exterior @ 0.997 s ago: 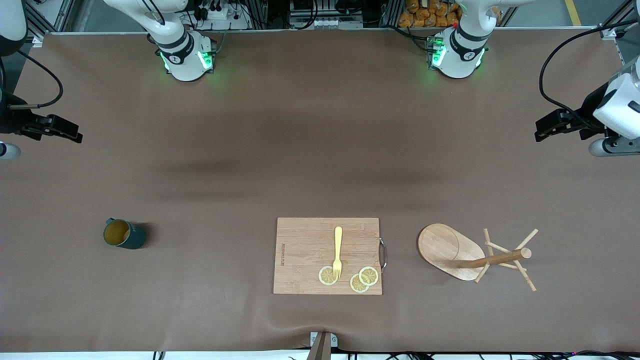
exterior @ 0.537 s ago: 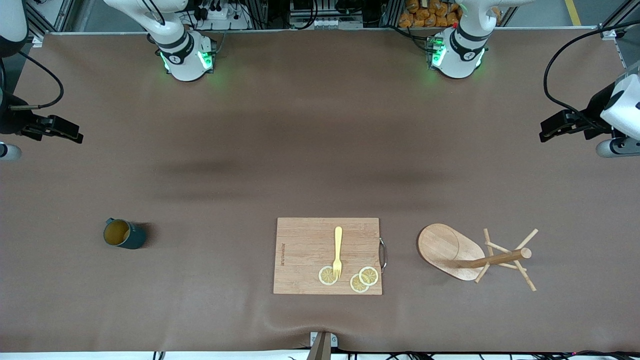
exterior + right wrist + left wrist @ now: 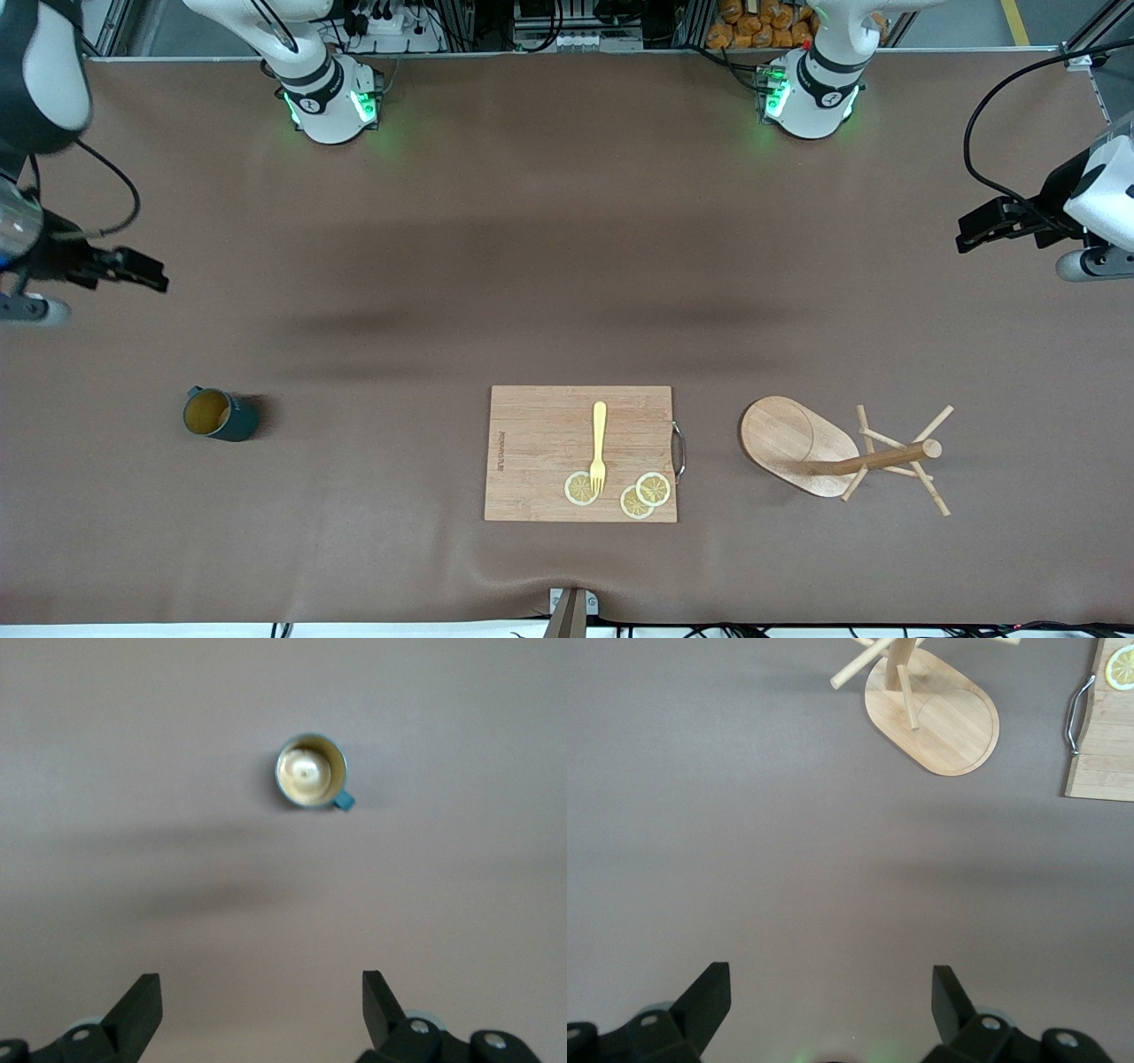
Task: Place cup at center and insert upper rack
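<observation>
The cup (image 3: 220, 416) is a dark teal mug with a tan inside, standing upright toward the right arm's end of the table. It also shows in the right wrist view as the cup (image 3: 310, 772), well ahead of the fingers. My right gripper (image 3: 146, 271) hangs open and empty over bare table, apart from the cup. The upper rack (image 3: 791, 441), a wooden mug tree with slanted pegs, rests on its oval base toward the left arm's end. My left gripper (image 3: 971, 232) is open and empty over the table, apart from the rack (image 3: 932, 714).
A rectangular wooden cutting board (image 3: 540, 425) lies between cup and rack, near the front edge. On it are a yellow fork (image 3: 599, 443) and lemon slices (image 3: 644, 494). Its metal handle (image 3: 680, 450) faces the rack. A brown mat (image 3: 567, 266) covers the table.
The right arm has swung out, and its gripper now sits closer to the cup. The left gripper shifted slightly early on and has held since. Cup and rack have not moved.
</observation>
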Robot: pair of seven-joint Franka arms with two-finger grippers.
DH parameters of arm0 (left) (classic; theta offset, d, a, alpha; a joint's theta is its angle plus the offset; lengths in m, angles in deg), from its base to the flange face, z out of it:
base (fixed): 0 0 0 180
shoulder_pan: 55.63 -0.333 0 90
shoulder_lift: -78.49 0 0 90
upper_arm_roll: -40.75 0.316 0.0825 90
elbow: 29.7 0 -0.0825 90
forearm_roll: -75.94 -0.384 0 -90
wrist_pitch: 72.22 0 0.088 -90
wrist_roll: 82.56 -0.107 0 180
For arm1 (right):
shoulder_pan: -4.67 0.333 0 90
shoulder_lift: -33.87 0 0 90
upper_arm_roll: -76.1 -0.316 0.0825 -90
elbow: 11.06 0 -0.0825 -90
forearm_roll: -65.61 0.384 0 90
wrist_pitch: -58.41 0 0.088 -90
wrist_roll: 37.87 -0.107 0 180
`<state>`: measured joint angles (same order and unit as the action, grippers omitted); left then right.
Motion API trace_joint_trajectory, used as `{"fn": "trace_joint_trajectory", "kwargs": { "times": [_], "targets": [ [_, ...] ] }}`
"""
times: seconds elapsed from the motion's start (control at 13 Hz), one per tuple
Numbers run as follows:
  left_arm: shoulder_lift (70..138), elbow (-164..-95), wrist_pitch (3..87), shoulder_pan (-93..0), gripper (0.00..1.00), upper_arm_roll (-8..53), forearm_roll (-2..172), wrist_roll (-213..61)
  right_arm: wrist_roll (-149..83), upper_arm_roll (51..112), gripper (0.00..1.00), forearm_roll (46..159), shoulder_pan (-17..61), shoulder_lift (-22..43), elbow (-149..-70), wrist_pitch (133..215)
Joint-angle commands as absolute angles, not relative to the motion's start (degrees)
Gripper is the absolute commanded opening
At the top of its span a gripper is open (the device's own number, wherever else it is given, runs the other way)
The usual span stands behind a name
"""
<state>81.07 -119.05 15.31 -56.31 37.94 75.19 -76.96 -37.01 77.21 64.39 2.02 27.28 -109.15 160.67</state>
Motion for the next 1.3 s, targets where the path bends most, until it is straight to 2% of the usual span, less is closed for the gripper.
{"fn": "trace_joint_trajectory", "kwargs": {
  "times": [0.0,0.23,0.61,1.23],
  "targets": [
    [81.0,-118.8,14.4,-56.8,1.0,37.7,75.2,-77.5,-37.3,77.4,1.0,64.3,2.5,21.5,-108.3,166.8],
    [81.0,-118.8,14.0,-57.2,1.0,37.7,75.2,-77.5,-36.6,77.4,1.0,64.3,2.4,15.5,-108.3,175.9],
    [81.0,-118.8,14.0,-57.5,1.0,37.7,75.2,-77.5,-36.6,77.4,1.0,64.3,2.3,7.3,-108.3,182.6],
    [81.6,-118.6,14.1,-57.5,1.0,37.6,75.2,-77.5,-36.6,77.4,1.0,63.6,3.0,2.0,-108.3,191.3]
  ]
}}
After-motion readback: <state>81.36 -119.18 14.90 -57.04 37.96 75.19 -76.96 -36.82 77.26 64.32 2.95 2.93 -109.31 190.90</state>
